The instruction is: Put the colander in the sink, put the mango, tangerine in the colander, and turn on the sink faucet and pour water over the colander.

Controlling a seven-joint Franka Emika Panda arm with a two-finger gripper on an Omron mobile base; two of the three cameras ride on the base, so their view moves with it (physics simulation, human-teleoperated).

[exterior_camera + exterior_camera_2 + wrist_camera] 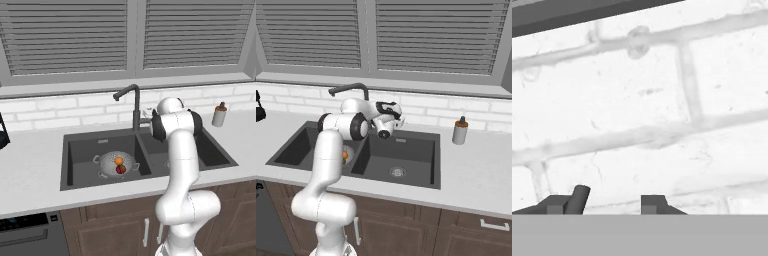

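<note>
The silvery colander (107, 162) sits in the left basin of the dark sink (80, 160), holding the orange tangerine (118, 160) and, just in front of it, the dark red mango (120, 170). In the right base view my arm hides most of the colander (348, 150); the tangerine (345, 156) peeks out. The gooseneck sink faucet (134, 102) rises behind the divider. My gripper (399, 115) is up at the faucet's base, facing the brick wall. In the hand view the gripper (604, 205) is open, with the small dark lever (580, 197) standing against the left fingertip (556, 204). The water is still off.
A soap dispenser bottle (219, 115) stands on the counter right of the sink. White brick backsplash (642, 100) and a window with blinds (65, 35) lie behind the faucet. The right basin (406, 155) holds just its drain (397, 172). Something dark (2, 132) sits at the far left.
</note>
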